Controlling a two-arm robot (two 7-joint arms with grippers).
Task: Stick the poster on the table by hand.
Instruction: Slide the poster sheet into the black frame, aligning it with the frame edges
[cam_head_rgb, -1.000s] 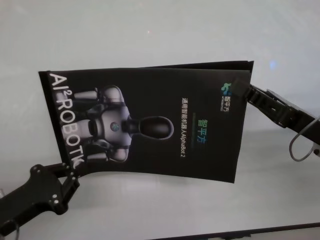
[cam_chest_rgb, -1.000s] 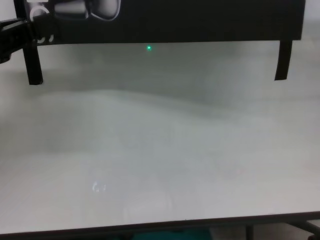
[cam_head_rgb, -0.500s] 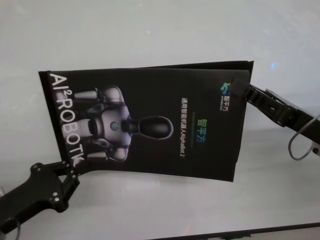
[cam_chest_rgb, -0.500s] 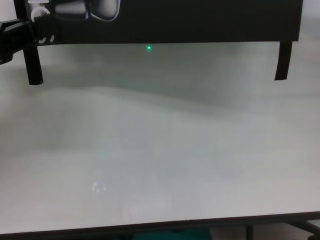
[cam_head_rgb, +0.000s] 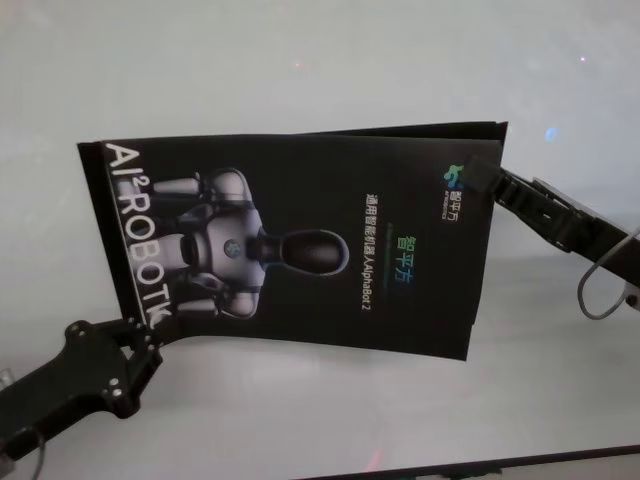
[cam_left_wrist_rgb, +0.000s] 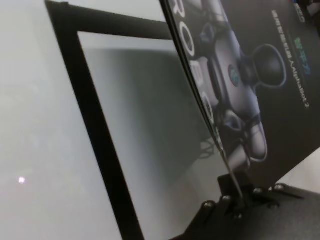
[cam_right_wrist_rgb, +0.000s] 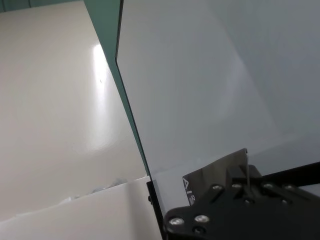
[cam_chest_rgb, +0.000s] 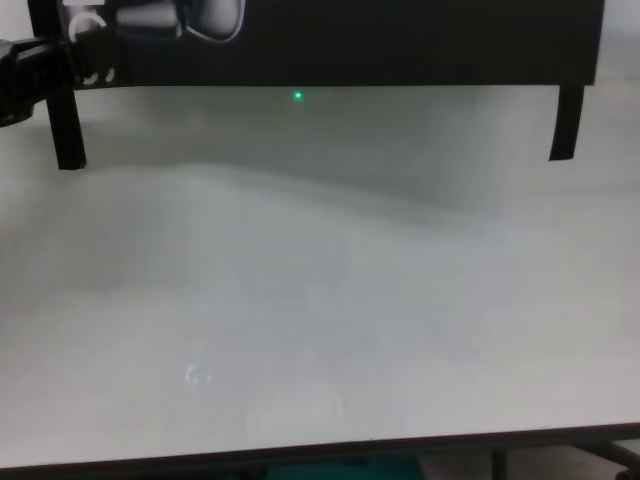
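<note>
Two black tape strips in chest view: left strip (cam_chest_rgb: 68, 125) and right strip (cam_chest_rgb: 566, 122), both stuck flat on the table, well apart. Left wrist view shows one long strip (cam_left_wrist_rgb: 95, 125) running at a slant, joined at a corner to a second strip (cam_left_wrist_rgb: 125, 24). Small green light dot (cam_chest_rgb: 298, 96) between the two stuck strips, nearer the left one. Right wrist view: teal band (cam_right_wrist_rgb: 105, 35) beside a pale cream panel (cam_right_wrist_rgb: 50, 100)

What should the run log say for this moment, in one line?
poster: held above table, not stuck | left pincer: shut on near-left corner | right pincer: shut on far-right corner | tape strips: stuck flat on table
</note>
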